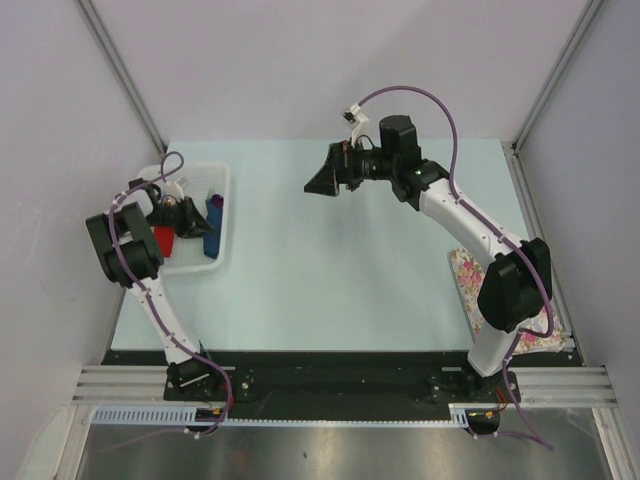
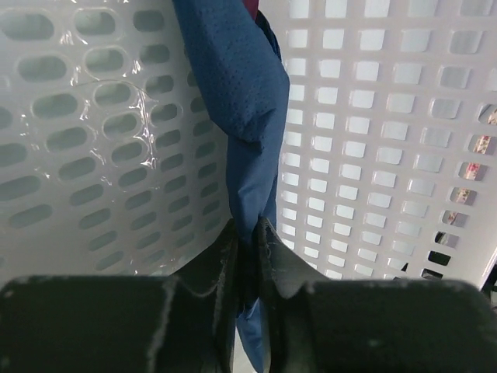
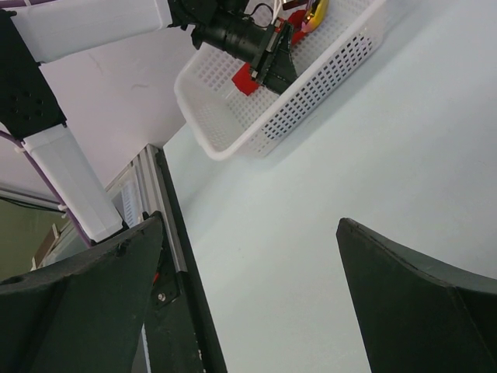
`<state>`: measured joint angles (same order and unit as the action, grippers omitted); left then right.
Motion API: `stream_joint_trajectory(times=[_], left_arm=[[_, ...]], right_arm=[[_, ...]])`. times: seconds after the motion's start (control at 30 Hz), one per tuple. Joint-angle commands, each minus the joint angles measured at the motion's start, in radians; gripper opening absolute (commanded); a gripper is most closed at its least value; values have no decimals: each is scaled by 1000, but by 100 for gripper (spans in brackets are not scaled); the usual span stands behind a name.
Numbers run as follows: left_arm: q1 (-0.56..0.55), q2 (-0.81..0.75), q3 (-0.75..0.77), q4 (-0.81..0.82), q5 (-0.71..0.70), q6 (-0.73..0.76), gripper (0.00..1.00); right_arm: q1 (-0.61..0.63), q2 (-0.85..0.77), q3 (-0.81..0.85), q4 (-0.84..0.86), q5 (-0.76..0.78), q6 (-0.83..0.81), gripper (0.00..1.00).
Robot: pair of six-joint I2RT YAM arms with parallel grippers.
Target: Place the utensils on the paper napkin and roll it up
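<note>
Two robot arms work over a pale green worktop. The left arm's jaws are pressed nearly together, pinching a fold of the navy paper napkin between their tips. The rest of the sheet runs crumpled straight ahead of them, inside a white perforated basket whose walls stand close on both sides of those jaws. The right arm's jaws are spread wide and hold nothing, with bare worktop beneath them, well apart from the basket. We judge the main risk to be tearing: the paper is thin, the grip takes only a narrow fold, and a fast lift could rip it or let it slip free. The sheet might also catch on the basket's holes, or the light basket might drag along with it. Because the napkin is bunched, it may land folded rather than flat, leaving no good bed for the utensils. By our count there is one napkin, one basket, two arms, one red object just beside the left jaws, and one floral cloth far behind the right jaws under that arm. We cannot count the utensils: only a dark sliver shows beyond the napkin, and a shiny glint lies near the left jaws.
</note>
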<state>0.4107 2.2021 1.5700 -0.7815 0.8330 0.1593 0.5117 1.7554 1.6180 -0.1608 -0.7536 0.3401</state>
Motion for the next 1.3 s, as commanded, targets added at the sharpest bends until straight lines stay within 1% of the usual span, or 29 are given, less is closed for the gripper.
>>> stream_joint_trajectory(times=[0.0, 0.23, 0.33, 0.4, 0.47, 0.53, 0.7, 0.73, 0.83, 0.93, 0.97, 1.0, 1.07, 1.1, 1.2, 1.27], left_arm=[[-7, 16, 21, -4, -54, 19, 20], [-7, -33, 4, 27, -133, 0, 35], [-7, -54, -2, 37, -175, -4, 45], [-9, -80, -11, 50, -198, -10, 46], [-10, -113, -24, 67, -212, -21, 51], [-13, -131, -28, 80, -235, -26, 54], [-16, -197, -53, 120, -296, -35, 56], [-16, -208, -59, 128, -307, -33, 60], [-19, -261, -71, 145, -311, -35, 64], [-33, -332, -51, 145, -333, -26, 79], [-45, -352, -30, 143, -342, -21, 90], [-53, -373, -15, 134, -344, -21, 99], [-87, -427, 25, 111, -342, -6, 100], [-107, -442, 75, 79, -395, 0, 100], [-197, -485, 189, 10, -488, 22, 100], [-258, -515, 249, -5, -503, -4, 100]], right_arm=[[-4, 9, 63, 4, -27, 2, 100], [-2, 12, 72, 3, -38, 10, 100], [-1, 10, 72, 3, -38, 11, 100], [1, 7, 72, 4, -39, 11, 100], [4, 7, 72, 7, -39, 14, 100], [5, 6, 72, 9, -41, 14, 100], [11, 3, 77, 6, -46, 10, 100], [13, 4, 77, 1, -44, 5, 100], [10, 6, 89, -16, -39, -10, 100], [1, 10, 98, -34, -26, -26, 100], [-4, 12, 102, -43, -14, -38, 100], [-10, 13, 103, -46, -7, -44, 100], [-33, 15, 106, -51, 13, -53, 100], [-42, 15, 111, -54, 20, -58, 100], [-88, 12, 118, -75, 69, -76, 100], [-134, 9, 114, -86, 92, -79, 100]])
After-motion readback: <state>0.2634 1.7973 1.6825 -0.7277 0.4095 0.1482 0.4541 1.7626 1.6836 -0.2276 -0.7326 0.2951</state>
